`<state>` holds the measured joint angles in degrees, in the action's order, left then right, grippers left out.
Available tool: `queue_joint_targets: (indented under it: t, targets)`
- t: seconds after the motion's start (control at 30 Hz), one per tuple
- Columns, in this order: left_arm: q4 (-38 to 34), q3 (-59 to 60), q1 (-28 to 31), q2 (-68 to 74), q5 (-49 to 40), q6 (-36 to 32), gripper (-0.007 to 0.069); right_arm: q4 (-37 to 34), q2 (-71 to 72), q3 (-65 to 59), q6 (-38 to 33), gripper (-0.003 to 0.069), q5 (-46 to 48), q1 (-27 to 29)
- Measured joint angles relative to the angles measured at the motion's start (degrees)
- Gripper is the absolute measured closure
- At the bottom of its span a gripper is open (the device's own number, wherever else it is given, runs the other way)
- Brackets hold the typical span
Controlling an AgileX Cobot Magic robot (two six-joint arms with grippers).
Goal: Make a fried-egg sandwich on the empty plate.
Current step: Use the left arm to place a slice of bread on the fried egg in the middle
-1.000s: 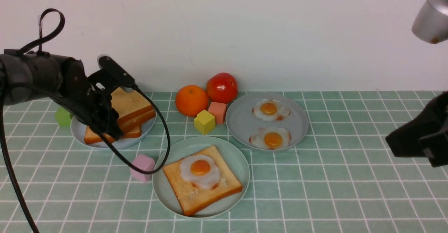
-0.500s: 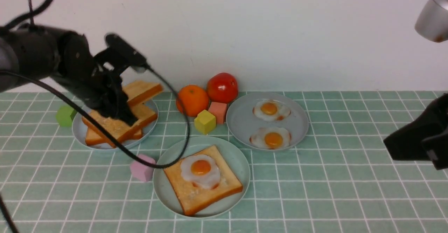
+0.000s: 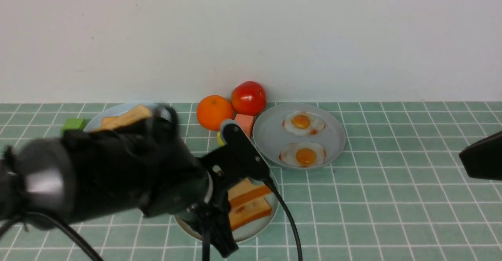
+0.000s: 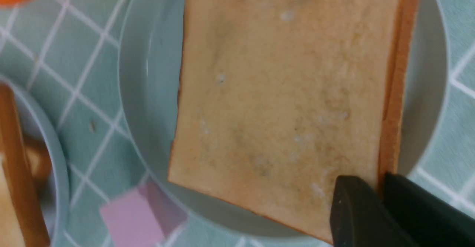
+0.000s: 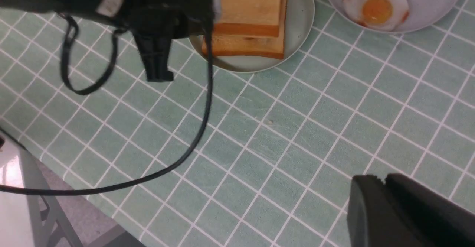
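Left pincer is clamped on one edge of the top toast slice, near a corner, with a narrow bite. The slice hangs over the plate, front centre of the bench, just above the lower slice. The fried-egg sandwich is stacked but not set down. The egg is hidden between the slices, so you cannot confirm it sits centred.

Risks:
- With a corner grip, the slice can pivot or slip out if you move fast.
- Released high or off-square, the top slice lands skewed or nudges the egg off. In the right wrist view the two slices look offset.
- The cable loops down past the plate's rim. On retreat it can snag the rim or drag the stack.

Around:
- Pink cube just beside the plate.
- Orange, tomato and salmon cube behind.
- Grey plate with two spare eggs, near on the right.
- Spare toast and green cube, far left.

Nothing blocks the lowering, but the left arm hides most of the plate from the front.

Right pincer is well apart and holds nothing. Its fingers are close together; whether fully closed, you cannot tell.
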<state>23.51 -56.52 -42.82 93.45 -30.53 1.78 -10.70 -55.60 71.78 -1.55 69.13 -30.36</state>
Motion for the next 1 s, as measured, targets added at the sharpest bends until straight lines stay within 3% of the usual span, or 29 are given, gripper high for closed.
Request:
queue_joint_targets:
  t: [0.17,0.6,0.7,0.87,1.0]
  targets:
    - [6.07,0.0,-0.28,3.59,2.91,5.09,0.0555,-1.1,0.11,0.0,0.0,0.0581,0.0,0.0]
    - [6.66,0.0,-0.28,5.45,2.91,8.36,0.0542,-1.98,0.11,0.0,0.0,0.057,0.46,0.0]
    - [6.54,0.0,-0.28,5.45,2.66,8.4,0.049,-1.98,0.11,0.0,0.0,0.0568,0.46,0.0]
    - [3.46,-0.05,-0.28,4.02,2.0,8.42,0.0305,-1.98,0.11,0.0,0.0,0.0564,0.46,0.0]
    - [1.67,-0.05,-0.28,2.11,1.42,8.42,0.0218,-1.98,0.11,0.0,0.0,0.056,0.46,0.0]
